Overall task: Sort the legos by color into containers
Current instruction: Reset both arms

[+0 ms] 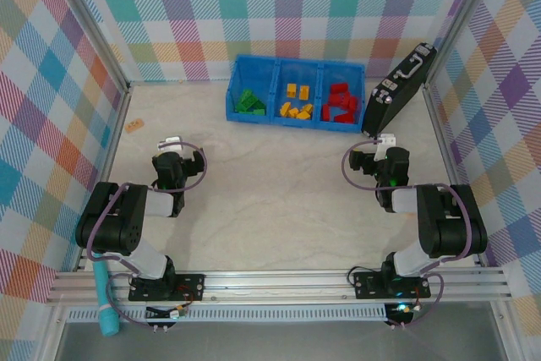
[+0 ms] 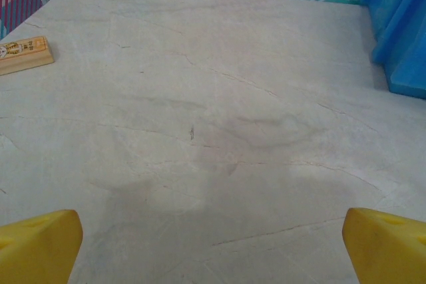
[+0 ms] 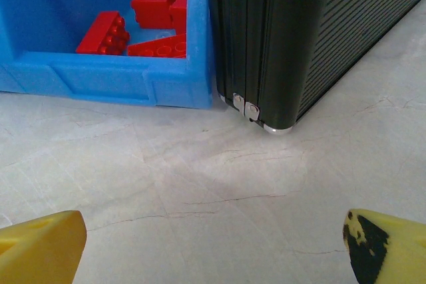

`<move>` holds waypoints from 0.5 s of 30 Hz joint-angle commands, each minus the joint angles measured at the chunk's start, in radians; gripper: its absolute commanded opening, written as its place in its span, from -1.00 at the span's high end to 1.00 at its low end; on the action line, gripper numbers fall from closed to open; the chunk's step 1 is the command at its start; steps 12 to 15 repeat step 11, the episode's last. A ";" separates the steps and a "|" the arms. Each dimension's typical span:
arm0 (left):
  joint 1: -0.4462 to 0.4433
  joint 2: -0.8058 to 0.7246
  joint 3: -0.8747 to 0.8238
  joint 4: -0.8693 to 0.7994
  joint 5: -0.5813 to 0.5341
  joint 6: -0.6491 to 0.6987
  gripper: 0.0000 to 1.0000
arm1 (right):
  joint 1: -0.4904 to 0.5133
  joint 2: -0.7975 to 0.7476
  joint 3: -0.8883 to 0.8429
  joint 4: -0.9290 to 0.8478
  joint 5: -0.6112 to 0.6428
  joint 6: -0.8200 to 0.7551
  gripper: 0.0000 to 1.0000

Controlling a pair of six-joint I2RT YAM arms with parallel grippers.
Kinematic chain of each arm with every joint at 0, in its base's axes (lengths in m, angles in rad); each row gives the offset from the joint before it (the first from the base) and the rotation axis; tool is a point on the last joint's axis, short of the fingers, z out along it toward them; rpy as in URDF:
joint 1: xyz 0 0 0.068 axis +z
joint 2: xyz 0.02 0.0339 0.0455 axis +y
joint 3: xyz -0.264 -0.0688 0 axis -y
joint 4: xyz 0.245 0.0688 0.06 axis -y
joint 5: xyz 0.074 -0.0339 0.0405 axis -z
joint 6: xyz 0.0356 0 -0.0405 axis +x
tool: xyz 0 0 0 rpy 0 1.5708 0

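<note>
Both arms sit on the near side of the blue tray (image 1: 292,119), well short of it. The left gripper (image 1: 172,141) is nearer than the tray and off to its left. Its jaws are spread wide with nothing between the yellow fingers (image 2: 40,247), just bare marble-look table (image 2: 213,131). The right gripper (image 1: 385,141) is in front of the tray's right end, also wide apart and empty, facing the tray's right front corner.

In the tray itself, the green legos (image 1: 249,102) are in the left compartment, the yellow-orange legos (image 1: 296,104) in the middle one and the red legos (image 1: 341,104) in the right one.

A black case with a handle (image 1: 399,84) stands tilted right up against the tray's right end. A small wooden block (image 1: 133,127) lies well to the left of the tray. Behind the tray is a plaid backdrop (image 1: 279,6).
</note>
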 commanded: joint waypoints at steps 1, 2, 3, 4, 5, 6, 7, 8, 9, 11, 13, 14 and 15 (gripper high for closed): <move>-0.006 -0.003 -0.001 -0.005 0.010 0.014 -0.99 | -0.002 0.004 0.003 0.043 -0.020 -0.002 -0.97; -0.006 -0.003 -0.001 -0.005 0.009 0.014 -1.00 | -0.002 0.004 0.004 0.042 -0.020 -0.001 -0.98; -0.007 -0.003 -0.001 -0.005 0.010 0.013 -1.00 | -0.002 0.004 0.004 0.043 -0.020 -0.001 -0.98; -0.007 -0.003 -0.001 -0.005 0.009 0.014 -1.00 | -0.002 0.005 0.006 0.039 -0.020 -0.002 -0.98; -0.007 -0.003 -0.001 -0.005 0.010 0.013 -1.00 | 0.000 0.010 0.012 0.031 -0.024 -0.006 -0.98; -0.007 -0.001 0.001 -0.007 0.010 0.013 -1.00 | -0.001 0.013 0.023 0.015 -0.034 -0.010 -0.97; -0.006 -0.001 0.002 -0.011 0.018 0.016 -1.00 | 0.001 0.014 0.023 0.014 -0.034 -0.010 -0.98; -0.006 0.000 0.008 -0.020 0.049 0.028 -1.00 | 0.000 0.013 0.023 0.015 -0.034 -0.010 -0.97; -0.003 0.001 0.013 -0.028 0.078 0.034 -1.00 | 0.000 0.012 0.017 0.023 -0.035 -0.010 -0.98; 0.006 0.001 0.015 -0.034 0.103 0.035 -1.00 | -0.001 0.009 0.011 0.034 -0.035 -0.010 -0.97; 0.006 0.001 0.015 -0.034 0.103 0.035 -1.00 | -0.001 0.009 0.011 0.034 -0.035 -0.010 -0.97; 0.006 0.001 0.015 -0.034 0.103 0.035 -1.00 | -0.001 0.009 0.011 0.034 -0.035 -0.010 -0.97; 0.006 0.001 0.015 -0.034 0.103 0.035 -1.00 | -0.001 0.009 0.011 0.034 -0.035 -0.010 -0.97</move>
